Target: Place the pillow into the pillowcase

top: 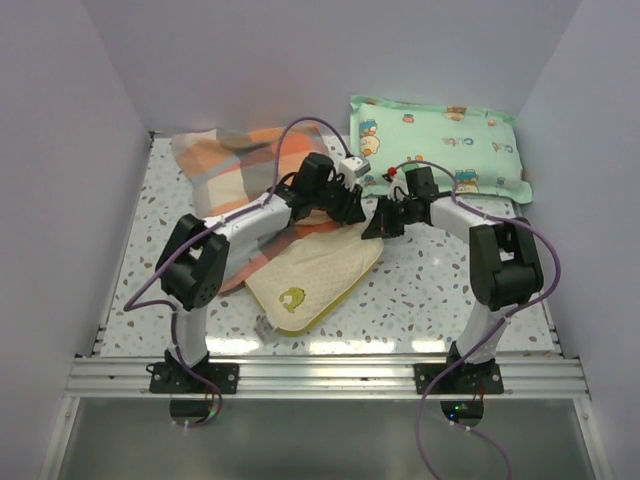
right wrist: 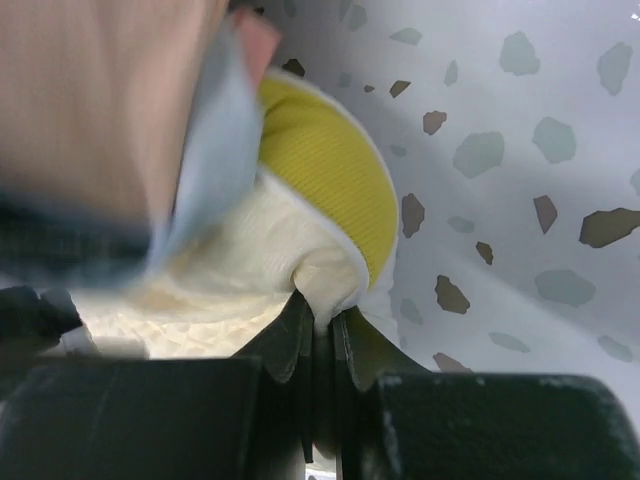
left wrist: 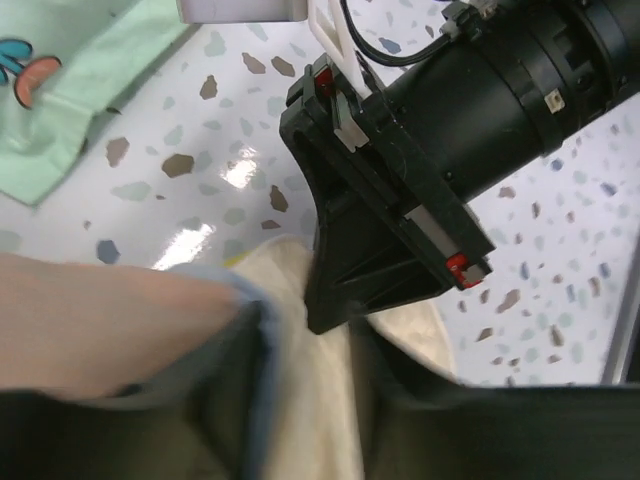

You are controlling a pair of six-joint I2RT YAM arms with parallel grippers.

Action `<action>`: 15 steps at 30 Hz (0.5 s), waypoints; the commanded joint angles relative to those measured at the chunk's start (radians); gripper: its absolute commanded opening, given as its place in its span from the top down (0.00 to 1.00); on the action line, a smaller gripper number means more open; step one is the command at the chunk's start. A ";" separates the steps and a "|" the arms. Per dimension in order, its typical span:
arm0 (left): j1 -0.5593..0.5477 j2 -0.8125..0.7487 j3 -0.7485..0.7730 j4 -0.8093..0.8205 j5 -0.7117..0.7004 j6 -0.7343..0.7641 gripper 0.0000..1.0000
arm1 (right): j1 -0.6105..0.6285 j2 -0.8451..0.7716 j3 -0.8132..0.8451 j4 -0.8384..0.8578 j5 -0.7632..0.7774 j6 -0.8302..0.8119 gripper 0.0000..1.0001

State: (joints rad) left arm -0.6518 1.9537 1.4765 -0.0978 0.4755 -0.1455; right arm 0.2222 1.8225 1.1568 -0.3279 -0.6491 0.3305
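The right gripper (right wrist: 320, 308) pinches the far right corner of the pillow (right wrist: 325, 165). The left gripper (left wrist: 305, 400) sits just beside it at the pillowcase (left wrist: 100, 320) edge; its jaws are partly open.

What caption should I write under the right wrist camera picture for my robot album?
The right gripper pinches the yellow-edged corner of the pillow, beside the pillowcase.

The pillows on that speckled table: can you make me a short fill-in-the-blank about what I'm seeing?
1. The right arm's fingers pinch one ____ of the cream pillow.
2. That pillow has a ____ edge.
3. The plaid pillowcase lies on the ____ arm's side of the table.
4. The mint-green cartoon pillow lies on the ____ arm's side.
Missing words: corner; yellow; left; right.
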 commanded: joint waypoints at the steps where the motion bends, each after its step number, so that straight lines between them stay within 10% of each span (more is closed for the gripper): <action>1: -0.010 -0.058 0.014 -0.035 -0.003 0.018 0.46 | 0.000 -0.051 0.012 0.074 0.008 -0.050 1.00; 10: 0.289 -0.005 0.268 -0.324 -0.066 0.331 0.24 | -0.032 -0.127 0.032 -0.169 0.109 -0.266 1.00; 11: 0.329 -0.054 0.252 -0.353 -0.058 0.352 0.22 | -0.034 -0.115 0.064 -0.204 0.133 -0.316 0.92; 12: 0.409 -0.085 0.211 -0.376 -0.061 0.372 0.21 | -0.034 -0.109 0.139 -0.277 0.149 -0.324 0.54; 15: 0.591 -0.218 0.111 -0.482 -0.034 0.500 0.14 | -0.020 -0.124 0.260 -0.393 0.190 -0.387 0.10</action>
State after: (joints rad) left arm -0.2253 1.8973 1.6638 -0.3992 0.4080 0.1967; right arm 0.1993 1.7473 1.2659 -0.5743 -0.5369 0.0650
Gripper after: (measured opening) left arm 0.832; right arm 0.781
